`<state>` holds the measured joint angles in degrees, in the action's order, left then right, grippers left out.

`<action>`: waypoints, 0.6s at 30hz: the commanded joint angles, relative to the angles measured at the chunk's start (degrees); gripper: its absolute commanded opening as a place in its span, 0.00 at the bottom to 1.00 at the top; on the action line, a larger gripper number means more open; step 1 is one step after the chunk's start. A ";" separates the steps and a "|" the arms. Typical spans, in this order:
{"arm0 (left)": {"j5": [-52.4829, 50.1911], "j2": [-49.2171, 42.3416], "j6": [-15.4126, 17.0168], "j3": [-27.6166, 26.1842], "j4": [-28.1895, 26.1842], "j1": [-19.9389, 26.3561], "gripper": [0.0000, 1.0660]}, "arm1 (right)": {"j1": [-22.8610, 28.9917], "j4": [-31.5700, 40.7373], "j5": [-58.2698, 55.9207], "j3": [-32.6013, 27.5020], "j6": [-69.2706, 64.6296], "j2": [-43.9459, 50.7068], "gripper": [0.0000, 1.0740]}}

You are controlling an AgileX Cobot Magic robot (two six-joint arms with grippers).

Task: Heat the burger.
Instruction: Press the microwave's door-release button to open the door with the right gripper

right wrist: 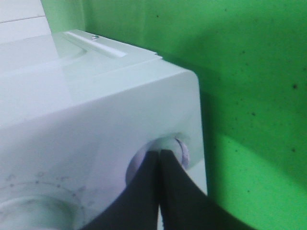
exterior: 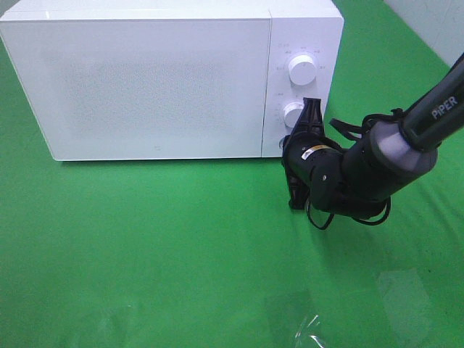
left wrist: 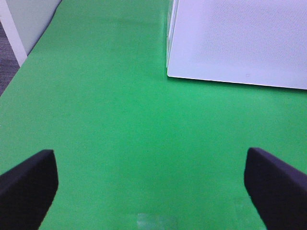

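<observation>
A: right gripper (exterior: 288, 143) pose?
B: Jaws pinched fully together, nothing between them. Tips touch the round button (right wrist: 180, 148), low on the microwave (exterior: 145, 87) control panel at the right end of its front face. The wrist view (right wrist: 160, 154) shows the same contact. The right arm (exterior: 406, 138) comes in from the right, bent at the wrist, with the gripper aimed far-left into the panel.

A: left gripper?
B: left gripper (left wrist: 152, 184) is spread wide and holds nothing. Its 2 fingers (left wrist: 29, 184) hang over bare green cloth (exterior: 145, 246). The microwave front is ahead of it, well apart.

A: burger? Heading, long axis?
B: Not visible in any of the 3 views, so I can't tell where it sits, which way it points or its axis. The door (exterior: 138, 87) is shut, and it's frosted white, so there's no view through it.

A: Any text?
B: The label (exterior: 444, 104) on the right arm reads "PIPER" in white. The marks around the upper knob (exterior: 301, 70) and lower knob (exterior: 293, 114) are too small to read. There's a tiny mark at the door's near edge, also illegible.
</observation>
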<state>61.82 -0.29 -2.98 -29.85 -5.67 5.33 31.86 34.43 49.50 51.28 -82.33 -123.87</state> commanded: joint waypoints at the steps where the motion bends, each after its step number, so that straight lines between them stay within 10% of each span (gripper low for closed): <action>1: -0.52 -0.23 0.34 0.17 0.00 0.11 0.92 | -0.69 -0.23 11.17 1.32 0.00 0.57 0.00; 18: -0.52 -0.23 0.34 0.17 0.00 0.11 0.92 | -2.75 0.06 23.38 6.13 1.83 0.40 0.00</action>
<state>61.82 -0.29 -2.98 -29.85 -5.56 5.33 32.54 36.15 54.14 51.80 -82.45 -124.85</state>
